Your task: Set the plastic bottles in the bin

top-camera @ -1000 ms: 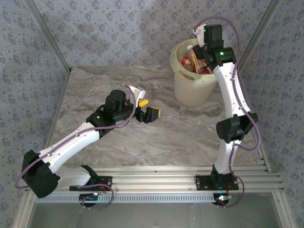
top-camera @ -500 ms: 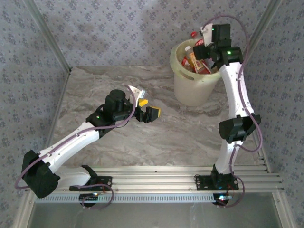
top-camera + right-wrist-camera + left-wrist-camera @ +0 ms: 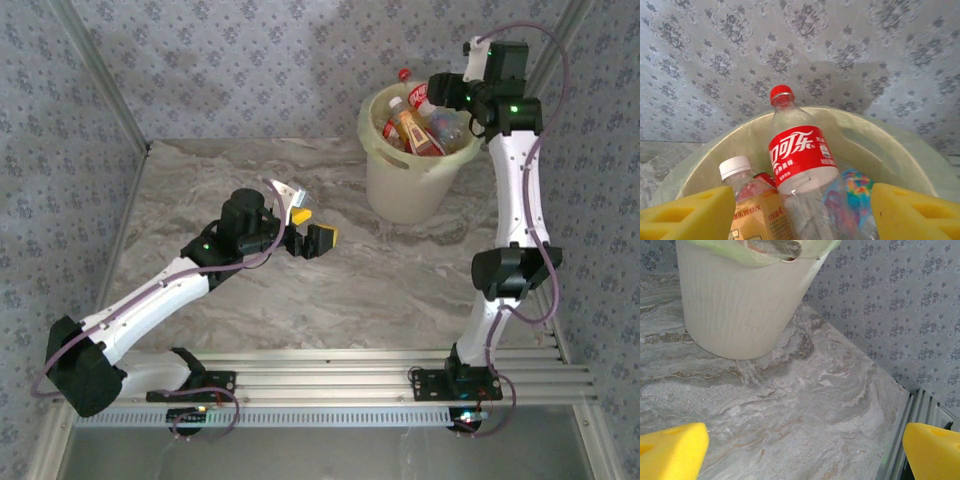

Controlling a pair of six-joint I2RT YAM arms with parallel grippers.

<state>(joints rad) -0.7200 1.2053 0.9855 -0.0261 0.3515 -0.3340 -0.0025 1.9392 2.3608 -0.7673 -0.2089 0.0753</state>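
Plastic bottles [image 3: 415, 128] fill the pale yellow bin [image 3: 400, 195] at upper right; the worktop [image 3: 300, 300] carries none. Left jaws and right jaws stand apart, empty; task looks complete.

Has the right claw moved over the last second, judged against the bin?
Yes. In the top view the right claw has drawn back rightward, from above the middle of the bin's opening toward its right rim. The bin itself has not shifted.
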